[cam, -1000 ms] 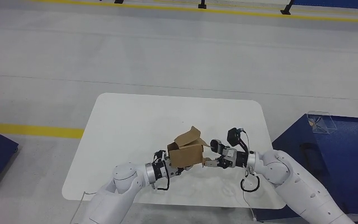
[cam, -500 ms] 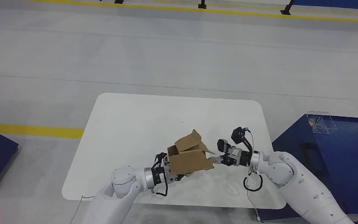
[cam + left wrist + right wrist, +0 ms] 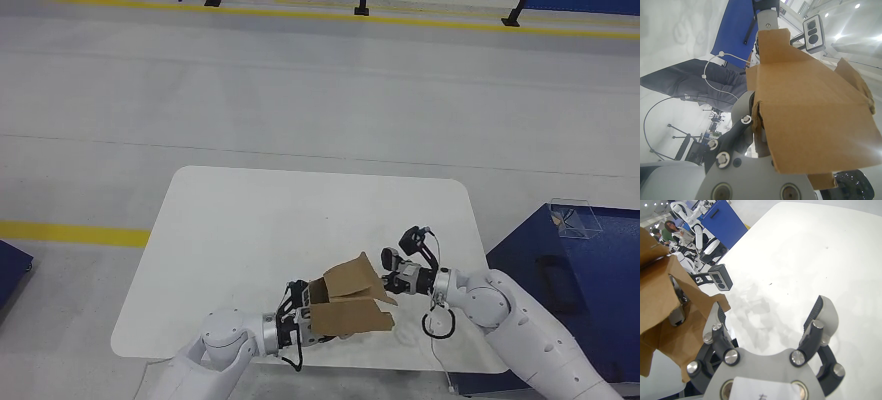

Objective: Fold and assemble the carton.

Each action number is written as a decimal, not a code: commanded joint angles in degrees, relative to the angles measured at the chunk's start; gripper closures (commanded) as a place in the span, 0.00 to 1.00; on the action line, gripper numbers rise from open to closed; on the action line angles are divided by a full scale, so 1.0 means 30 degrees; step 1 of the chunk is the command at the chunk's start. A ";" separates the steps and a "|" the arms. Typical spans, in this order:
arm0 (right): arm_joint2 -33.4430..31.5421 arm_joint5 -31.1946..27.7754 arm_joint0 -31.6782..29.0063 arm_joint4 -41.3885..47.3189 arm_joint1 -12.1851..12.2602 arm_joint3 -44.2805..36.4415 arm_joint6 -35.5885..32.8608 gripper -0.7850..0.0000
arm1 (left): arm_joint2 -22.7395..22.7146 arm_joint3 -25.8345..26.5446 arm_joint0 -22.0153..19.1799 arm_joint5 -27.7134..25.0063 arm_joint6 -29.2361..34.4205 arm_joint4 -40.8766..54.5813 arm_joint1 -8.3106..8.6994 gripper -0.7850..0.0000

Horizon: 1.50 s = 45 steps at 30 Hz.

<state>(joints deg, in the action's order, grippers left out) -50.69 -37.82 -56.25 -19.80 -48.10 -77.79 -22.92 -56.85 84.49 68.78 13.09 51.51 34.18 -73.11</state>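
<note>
Near worktop (image 3: 230,230) front edge, right of its middle, we see left gripper (image 3: 757,123) clamped on carton (image 3: 352,300) wall, as far as crumpled edge lets us judge. Carton tilted, flaps loose. Just beyond, right gripper (image 3: 770,306) spread wide, one finger touching carton flap.

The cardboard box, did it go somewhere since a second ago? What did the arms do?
The carton moved toward the near edge of the table and a little to the robot's right, carried by the left gripper, which drew back with it. The right gripper stayed close beside the carton and is open now. The left gripper's hold on the carton did not change.
</note>
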 commanded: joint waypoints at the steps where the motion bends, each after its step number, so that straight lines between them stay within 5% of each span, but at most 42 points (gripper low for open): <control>1: -0.0144 -0.0179 -0.0009 -0.0007 -0.0018 0.0066 -0.0020 0.00 | -0.0039 -0.0061 -0.0013 -0.0069 -0.0307 -0.0164 0.0018 1.00; 13: -0.2672 -0.0861 -0.0864 0.0615 0.0467 0.0636 -0.0139 0.00 | -0.0223 -0.0414 -0.0089 0.0488 -0.1050 0.1124 -0.0055 1.00; 22: -0.5356 -0.1903 -0.3177 0.1132 0.1123 -0.1707 0.0241 0.00 | 0.0302 -0.1051 -0.0537 -0.0139 -0.1419 0.1073 -0.0211 1.00; 45: -0.2958 -0.1026 -0.1839 0.0574 0.0024 -0.1519 -0.0982 0.00 | 0.0926 -0.1433 -0.0840 -0.0519 -0.1669 0.0761 -0.0348 1.00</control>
<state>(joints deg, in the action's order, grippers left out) -59.54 -40.77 -61.84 -18.17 -47.97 -82.48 -25.68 -54.09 80.22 66.27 11.41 46.53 36.48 -74.16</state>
